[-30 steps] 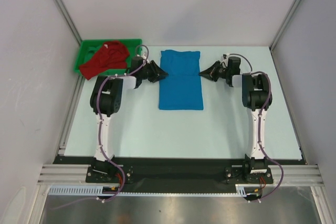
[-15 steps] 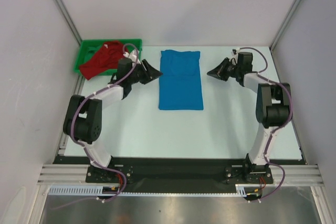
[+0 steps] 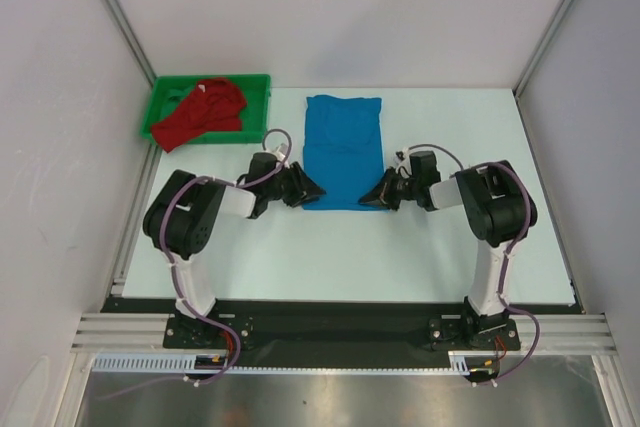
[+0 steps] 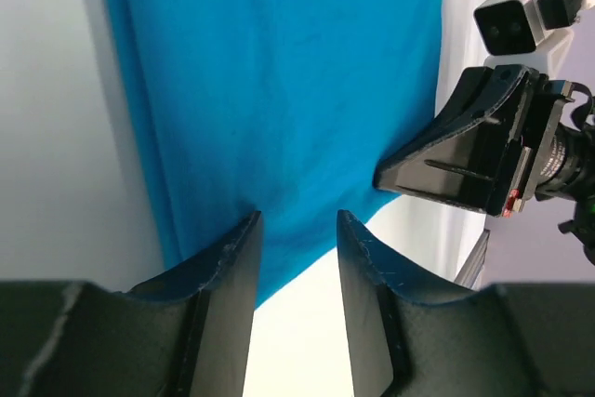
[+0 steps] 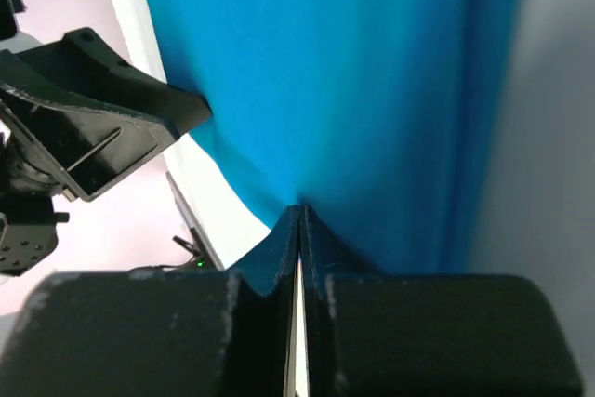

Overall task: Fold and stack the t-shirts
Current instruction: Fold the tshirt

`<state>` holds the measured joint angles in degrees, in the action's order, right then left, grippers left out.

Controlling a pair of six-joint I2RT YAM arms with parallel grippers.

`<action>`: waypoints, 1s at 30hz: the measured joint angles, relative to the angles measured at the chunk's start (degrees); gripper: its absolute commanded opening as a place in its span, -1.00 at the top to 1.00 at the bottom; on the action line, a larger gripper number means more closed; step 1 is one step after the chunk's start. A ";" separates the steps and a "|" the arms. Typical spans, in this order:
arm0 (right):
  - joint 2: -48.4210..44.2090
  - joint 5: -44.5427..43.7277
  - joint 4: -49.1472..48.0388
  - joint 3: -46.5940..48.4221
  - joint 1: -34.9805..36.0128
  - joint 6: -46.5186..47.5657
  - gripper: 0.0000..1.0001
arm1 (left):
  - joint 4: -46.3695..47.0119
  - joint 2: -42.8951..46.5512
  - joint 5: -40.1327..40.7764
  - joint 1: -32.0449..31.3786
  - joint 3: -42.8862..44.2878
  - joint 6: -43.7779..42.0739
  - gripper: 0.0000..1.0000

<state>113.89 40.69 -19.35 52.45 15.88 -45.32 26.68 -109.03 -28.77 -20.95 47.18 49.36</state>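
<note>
The blue t-shirt [image 3: 343,152] lies flat in a long folded strip at the table's middle, collar end far. My left gripper [image 3: 315,190] sits low at its near left corner, open, the fingertips [image 4: 251,225] straddling the hem of the blue cloth [image 4: 279,72]. At the near right corner is my right gripper [image 3: 368,199], shut, with its tips [image 5: 299,208] touching the edge of the blue cloth [image 5: 353,72]; I see no cloth pinched between them. The red t-shirt [image 3: 200,112] lies crumpled in the green tray [image 3: 255,82].
The green tray stands at the table's far left corner, beside the left wall frame. Grey walls close in the table on the left, right and far side. Each wrist view shows the other arm's gripper [image 4: 465,160] [image 5: 112,127] across the shirt.
Both grippers have come down from beside the shirt's far half to its near corners. The left jaws stay open, the right stay shut. The shirts have not moved.
</note>
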 measured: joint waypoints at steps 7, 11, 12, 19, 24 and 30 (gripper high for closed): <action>-5.92 -0.81 -4.09 -9.29 -2.12 0.70 0.70 | -0.44 10.43 5.03 0.50 -10.45 -1.01 0.05; -15.89 -5.68 -2.16 -17.88 -1.70 0.76 0.40 | -3.26 22.18 10.10 0.44 -19.43 -0.07 -0.08; -18.38 -7.17 -2.21 -20.33 -1.57 -0.09 0.35 | -3.50 24.87 11.43 0.39 -21.51 0.68 -0.09; -27.93 -21.20 -8.41 -30.42 2.23 -15.32 -0.21 | 0.09 28.76 18.40 -1.75 -29.33 14.88 -0.18; -26.08 -32.15 -13.88 -30.97 7.06 -26.95 -0.22 | 4.70 22.08 21.70 -5.31 -26.62 26.84 -0.11; -23.69 -42.69 -14.34 -29.57 10.16 -39.32 -0.15 | 9.75 14.45 22.64 -6.27 -23.39 38.36 -0.05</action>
<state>90.19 -2.00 -33.69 22.87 26.04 -84.64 36.42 -94.59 -6.13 -27.22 23.79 87.72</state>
